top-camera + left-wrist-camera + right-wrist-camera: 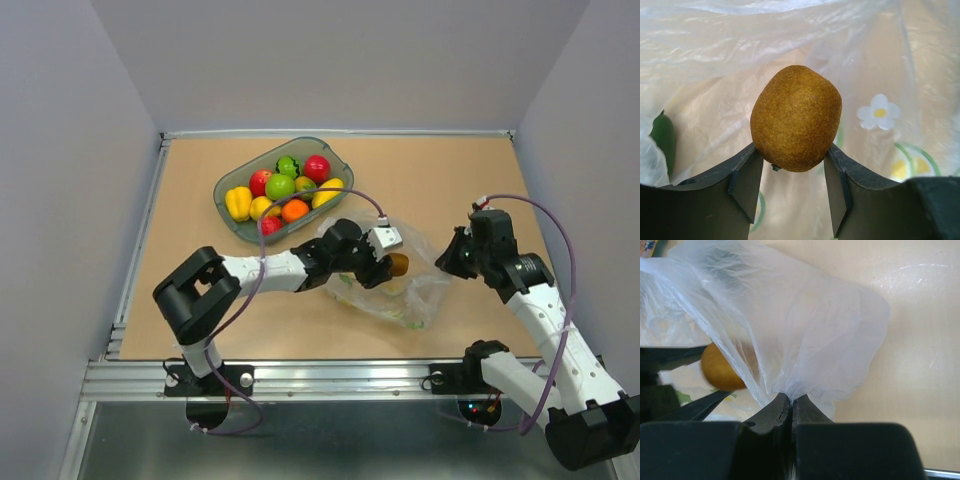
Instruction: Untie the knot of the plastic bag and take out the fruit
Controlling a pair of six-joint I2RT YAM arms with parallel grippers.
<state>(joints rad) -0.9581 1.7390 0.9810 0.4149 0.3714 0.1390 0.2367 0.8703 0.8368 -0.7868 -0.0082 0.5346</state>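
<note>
Brown and matt, the kiwi is pinched at its lower flanks between the two dark fingers of the left gripper. The thin clear plastic bag, printed with small flowers, is spread behind and around it on the wooden table. The right gripper has its jaws pressed together on a gathered fold of the bag's film, which fans out from the pinch as a taut sheet. The bag lies between the two arms, just on the near side of the grey-green tray holding red, green, yellow and orange fruit.
</note>
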